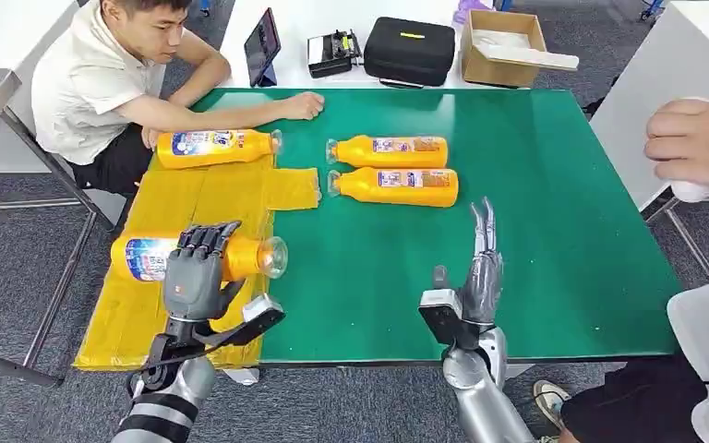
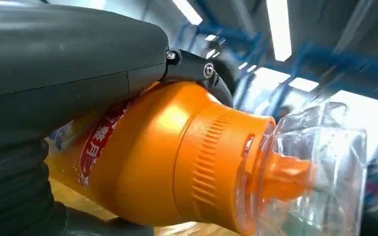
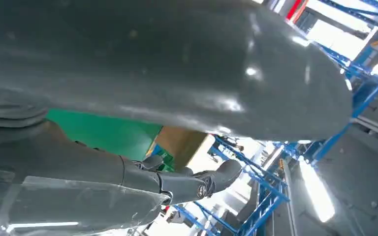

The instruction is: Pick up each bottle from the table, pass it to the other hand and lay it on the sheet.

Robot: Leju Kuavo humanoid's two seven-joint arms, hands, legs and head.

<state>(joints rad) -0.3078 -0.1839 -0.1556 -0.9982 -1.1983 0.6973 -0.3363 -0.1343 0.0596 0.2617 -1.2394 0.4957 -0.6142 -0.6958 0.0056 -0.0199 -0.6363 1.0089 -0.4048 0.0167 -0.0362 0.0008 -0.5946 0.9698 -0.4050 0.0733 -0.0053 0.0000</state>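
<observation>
Grasping one orange bottle (image 1: pixel 198 257) with my left hand (image 1: pixel 196 272), I held it above the near part of the yellow sheet (image 1: pixel 177 251), its clear cap pointing right. My right hand (image 1: pixel 476 277) was released, with the fingers straight and apart over the green table (image 1: pixel 535 203). Another bottle (image 1: pixel 219 148) lay at the far edge of the sheet. Two more bottles (image 1: pixel 393 168) lay side by side on the table, right of the sheet.

I get bright, even overhead light in the head view, with soft shadows. My 2 wrist views flare at the ceiling strip lights (image 2: pixel 280 27), backgrounds blurred.
</observation>
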